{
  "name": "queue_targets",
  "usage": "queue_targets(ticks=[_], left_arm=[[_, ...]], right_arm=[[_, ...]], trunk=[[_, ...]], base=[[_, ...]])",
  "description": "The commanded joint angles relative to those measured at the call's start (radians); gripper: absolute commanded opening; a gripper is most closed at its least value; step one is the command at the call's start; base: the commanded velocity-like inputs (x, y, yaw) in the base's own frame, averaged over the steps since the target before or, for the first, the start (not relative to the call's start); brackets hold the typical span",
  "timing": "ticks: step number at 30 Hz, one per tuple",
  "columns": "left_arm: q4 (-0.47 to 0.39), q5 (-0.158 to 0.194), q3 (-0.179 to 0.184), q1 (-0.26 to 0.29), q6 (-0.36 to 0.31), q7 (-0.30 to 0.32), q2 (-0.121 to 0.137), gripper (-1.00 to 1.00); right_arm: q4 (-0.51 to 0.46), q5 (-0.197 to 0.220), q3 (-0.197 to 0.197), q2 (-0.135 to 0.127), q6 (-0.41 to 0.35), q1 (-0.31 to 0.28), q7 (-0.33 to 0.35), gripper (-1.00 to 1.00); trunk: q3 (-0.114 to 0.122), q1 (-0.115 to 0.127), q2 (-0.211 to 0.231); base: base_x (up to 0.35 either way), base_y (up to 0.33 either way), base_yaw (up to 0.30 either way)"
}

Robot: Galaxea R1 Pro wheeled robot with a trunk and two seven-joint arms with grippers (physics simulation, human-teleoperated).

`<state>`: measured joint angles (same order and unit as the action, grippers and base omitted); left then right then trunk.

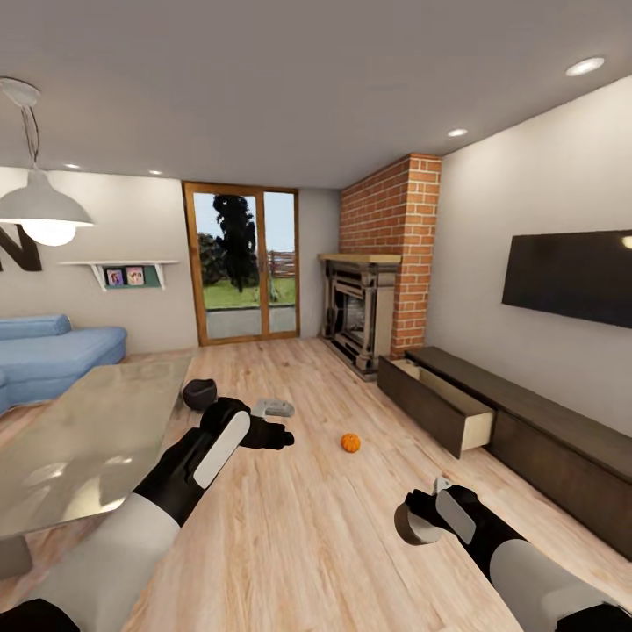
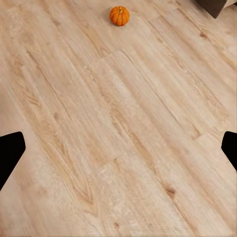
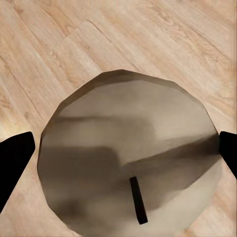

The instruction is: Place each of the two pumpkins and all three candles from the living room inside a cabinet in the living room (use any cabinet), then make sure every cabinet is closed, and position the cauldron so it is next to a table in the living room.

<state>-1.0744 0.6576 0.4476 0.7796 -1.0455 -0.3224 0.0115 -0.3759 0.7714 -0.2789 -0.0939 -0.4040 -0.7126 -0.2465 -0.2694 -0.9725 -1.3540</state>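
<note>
Right now both arms reach out over the pale wood floor [image 1: 351, 527] of the living room. The left pincer [image 1: 279, 436] hangs above the boards with its jaws spread wide and nothing between them; in its wrist view the two dark fingertips [image 2: 11, 153] sit at opposite edges with bare planks between. The right pincer [image 1: 420, 518] holds a candle [image 3: 128, 158], a pale beige round one whose flat top and short black wick [image 3: 138, 200] face the wrist camera, the fingers sitting on either side of it.

One pumpkin [image 1: 350, 442] rests on the floor, well apart from both pincers, roughly between the left pincer and the cabinet [image 1: 527, 430]. It also shows in the left wrist view [image 2: 119, 15], small, orange and upright. The cabinet runs along the right wall under a dark wall-mounted screen [image 1: 570, 276], and its drawer [image 1: 439, 405] nearest the brick fireplace [image 1: 377, 290] stands pulled out into the room.

The cauldron [image 1: 200, 394] sits on the floor just beside the far corner of the glass-topped table [image 1: 79, 439]. Near it lies a pale grey object [image 1: 274, 407] that I cannot make out. A blue sofa [image 1: 53, 351] stands beyond the table, and a glass door [image 1: 241, 263] in the far wall looks onto greenery.
</note>
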Motion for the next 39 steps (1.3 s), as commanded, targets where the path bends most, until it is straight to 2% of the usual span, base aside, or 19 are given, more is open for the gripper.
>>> queue_targets(ticks=[1,16,22,26,32,39], left_arm=[[-0.001,0.011,0.003,0.001,-0.002,-0.010,0.001,1.00],[0.002,0.011,0.003,0.001,-0.002,-0.008,0.001,1.00],[0.004,0.014,0.002,0.001,-0.002,-0.006,0.002,1.00],[0.005,0.014,0.002,0.001,-0.002,-0.007,0.001,1.00],[0.006,0.015,0.002,0.001,-0.002,-0.007,0.002,1.00],[0.006,0.014,0.002,0.001,-0.002,-0.007,0.002,1.00]], right_arm=[[-0.003,0.010,-0.008,-0.001,-0.003,-0.001,-0.007,-1.00],[-0.018,0.006,-0.006,-0.001,-0.023,-0.003,-0.013,-1.00],[-0.063,0.007,-0.003,-0.013,-0.187,-0.050,-0.017,-1.00],[-0.195,0.006,-0.002,-0.033,-0.298,-0.065,-0.028,-1.00],[-0.253,0.003,0.007,-0.040,-0.337,-0.068,-0.038,-1.00],[-0.268,0.001,0.010,-0.041,-0.347,-0.068,-0.039,-1.00]], trunk=[[-0.003,0.000,-0.001],[-0.028,0.000,-0.001],[-0.038,0.000,-0.001],[-0.043,0.000,-0.001],[-0.045,0.000,-0.001],[-0.045,0.000,-0.001]], base=[[0.228,-0.243,0.000],[0.228,-0.243,0.000],[0.228,-0.243,0.000],[0.228,-0.243,0.000],[0.228,-0.243,0.000],[0.228,-0.241,0.000]])
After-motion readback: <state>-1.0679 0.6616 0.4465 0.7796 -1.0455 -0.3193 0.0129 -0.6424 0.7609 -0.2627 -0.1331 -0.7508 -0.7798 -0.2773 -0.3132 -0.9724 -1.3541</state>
